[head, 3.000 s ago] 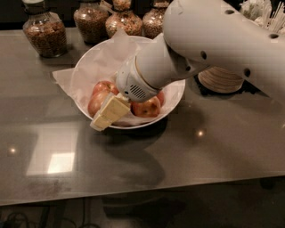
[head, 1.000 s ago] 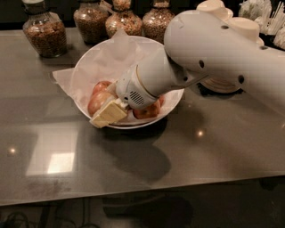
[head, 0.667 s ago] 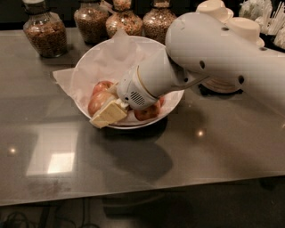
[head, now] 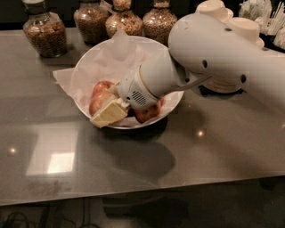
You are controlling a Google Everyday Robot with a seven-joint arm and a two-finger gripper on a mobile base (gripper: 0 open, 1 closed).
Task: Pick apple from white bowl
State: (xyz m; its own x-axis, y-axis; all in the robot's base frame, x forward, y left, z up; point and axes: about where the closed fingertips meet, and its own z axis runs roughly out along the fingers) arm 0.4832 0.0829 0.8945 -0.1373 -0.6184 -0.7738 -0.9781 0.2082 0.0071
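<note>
The white bowl (head: 89, 58), lined with crumpled white paper, stands at the middle back of the grey table. The apple (head: 97, 103), yellowish-tan with an orange-red blush, lies at the bowl's front left. A redder apple (head: 103, 85) lies just behind it and a dark red one (head: 149, 113) at the front right. My gripper (head: 109, 114) reaches down into the bowl from the right. Its cream tip lies over the bowl's front rim, right against the apple and covering part of it.
Several glass jars of grains (head: 43, 32) stand along the back edge behind the bowl. Stacked tan paper bowls (head: 214, 10) and a holder of utensils (head: 263, 13) are at the back right, partly behind my arm. The table's front edge (head: 133, 196) runs near the bottom.
The gripper tip has stayed at the bowl's front left by the apple. The arm's upper part shifted slightly right and down since three seconds ago. The apples have not moved.
</note>
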